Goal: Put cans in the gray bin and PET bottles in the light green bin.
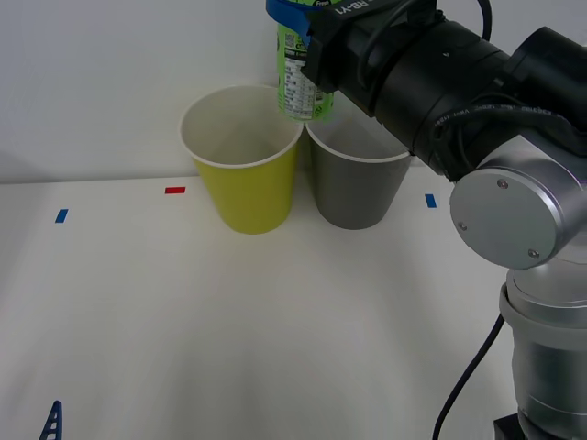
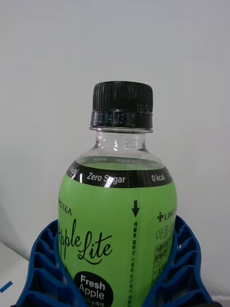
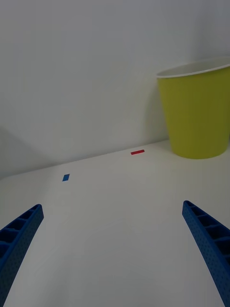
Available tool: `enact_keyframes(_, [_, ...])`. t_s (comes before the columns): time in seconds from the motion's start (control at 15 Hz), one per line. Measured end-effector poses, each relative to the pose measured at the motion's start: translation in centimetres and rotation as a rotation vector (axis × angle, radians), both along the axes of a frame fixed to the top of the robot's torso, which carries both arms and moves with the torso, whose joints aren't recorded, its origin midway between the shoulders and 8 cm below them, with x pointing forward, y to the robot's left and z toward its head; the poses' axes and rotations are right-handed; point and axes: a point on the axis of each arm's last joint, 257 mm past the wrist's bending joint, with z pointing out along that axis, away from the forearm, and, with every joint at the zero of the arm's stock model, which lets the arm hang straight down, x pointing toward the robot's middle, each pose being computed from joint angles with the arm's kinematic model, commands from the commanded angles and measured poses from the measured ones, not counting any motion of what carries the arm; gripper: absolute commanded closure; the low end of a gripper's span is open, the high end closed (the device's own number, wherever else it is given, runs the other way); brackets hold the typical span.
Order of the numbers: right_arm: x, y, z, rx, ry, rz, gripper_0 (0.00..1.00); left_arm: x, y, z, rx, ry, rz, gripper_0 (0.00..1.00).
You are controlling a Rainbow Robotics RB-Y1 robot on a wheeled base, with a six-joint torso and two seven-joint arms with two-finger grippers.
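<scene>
The right gripper (image 1: 307, 27), clamped on the PET bottle (image 1: 301, 78), hangs above the touching rims of the light green bin (image 1: 246, 163) and gray bin (image 1: 358, 179), so release likely needs a shift over the light green bin, while the left gripper (image 3: 112, 249) waits spread apart, well short of it.

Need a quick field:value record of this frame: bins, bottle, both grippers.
bottle: small clear plastic bottle with green label and black cap, upright, held above the bins' touching rims
right gripper: shut on bottle
left gripper: open, low over white table
lime bin: round yellow-green plastic bin, upright
gray bin: round dark-gray plastic bin, upright, beside lime bin
</scene>
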Motion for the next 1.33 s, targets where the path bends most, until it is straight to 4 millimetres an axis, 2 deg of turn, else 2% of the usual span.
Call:
enact_keyframes(0.2, [1.0, 1.7, 0.7, 0.043, -0.036, 0.032, 1.0, 0.0, 0.0, 0.0, 0.0, 0.0, 0.0, 0.0])
enact_keyframes(0.4, [2.6, 3.4, -0.2, 0.069, -0.053, 0.047, 1.0, 0.0, 0.0, 0.0, 0.0, 0.0, 0.0, 0.0])
enact_keyframes(0.8, [4.7, 5.5, -0.1, 0.087, -0.12, 0.057, 1.0, 0.0, 0.0, 0.0, 0.0, 0.0, 0.0, 0.0])
enact_keyframes(0.93, [6.0, 6.5, -1.2, 0.099, -0.144, 0.058, 1.0, 0.0, 0.0, 0.0, 0.0, 0.0, 0.0, 0.0])
enact_keyframes(1.33, [8.7, 8.4, -2.1, 0.075, -0.189, 0.052, 1.0, 0.0, 0.0, 0.0, 0.0, 0.0, 0.0, 0.0])
